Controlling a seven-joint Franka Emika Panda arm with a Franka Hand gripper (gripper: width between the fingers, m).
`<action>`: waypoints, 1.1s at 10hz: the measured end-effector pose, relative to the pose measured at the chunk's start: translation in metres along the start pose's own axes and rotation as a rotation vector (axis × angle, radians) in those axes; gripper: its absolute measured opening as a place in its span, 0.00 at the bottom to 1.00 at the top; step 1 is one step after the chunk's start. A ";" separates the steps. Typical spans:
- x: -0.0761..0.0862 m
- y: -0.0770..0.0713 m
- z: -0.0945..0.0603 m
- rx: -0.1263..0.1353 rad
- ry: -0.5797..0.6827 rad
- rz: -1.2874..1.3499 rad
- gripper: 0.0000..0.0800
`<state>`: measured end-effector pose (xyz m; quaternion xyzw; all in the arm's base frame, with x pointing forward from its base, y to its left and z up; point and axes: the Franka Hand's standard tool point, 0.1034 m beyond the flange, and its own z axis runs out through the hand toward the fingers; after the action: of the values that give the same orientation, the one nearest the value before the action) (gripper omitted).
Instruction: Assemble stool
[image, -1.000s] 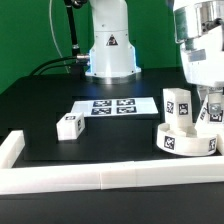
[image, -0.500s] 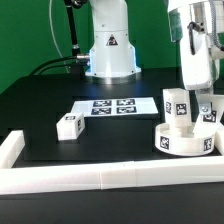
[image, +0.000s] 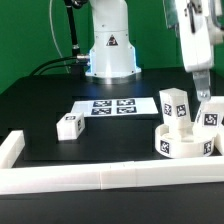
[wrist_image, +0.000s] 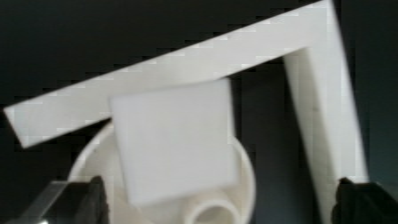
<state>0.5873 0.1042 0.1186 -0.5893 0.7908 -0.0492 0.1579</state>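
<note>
Bench (image: 40, 100): black top, green backdrop behind.

The seat (image: 185, 143) is found at the near right of the bench, lying flat, just behind the border rail (image: 100, 178) (square tags are carried on its rim). Two legs are stood on its top. The first leg (image: 175, 108) is placed toward the left, upright, with tags shown on two faces. The second leg (image: 210, 116) is placed toward the right, close beside the first but apart from it. Whether either leg is fully seated in a socket cannot be told.

The jaws are seen directly above the second leg, at the right edge of the exterior view. In the wrist view they are spread wide. A dark fingertip (wrist_image: 80, 197) is seen on each side of the second leg (wrist_image: 175, 138), and a clear gap is left on at least one side. Nothing is gripped.

The third leg (image: 68, 126) is left loose on the bench at the left, well apart from the seat and near the left end of the marker board (image: 108, 106). The marker board is laid flat at mid-bench, in front of the robot base (image: 108, 50).

The border rail is run along the near edge and turned at the near left. In the wrist view its corner (wrist_image: 196, 70) is seen beyond the seat.
</note>
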 end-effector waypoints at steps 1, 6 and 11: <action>0.000 -0.005 -0.007 0.009 -0.005 0.005 0.81; -0.003 0.000 -0.005 0.003 -0.004 -0.031 0.81; 0.075 0.005 -0.027 0.010 0.047 -0.781 0.81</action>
<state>0.5553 0.0312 0.1281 -0.8439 0.5102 -0.1230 0.1118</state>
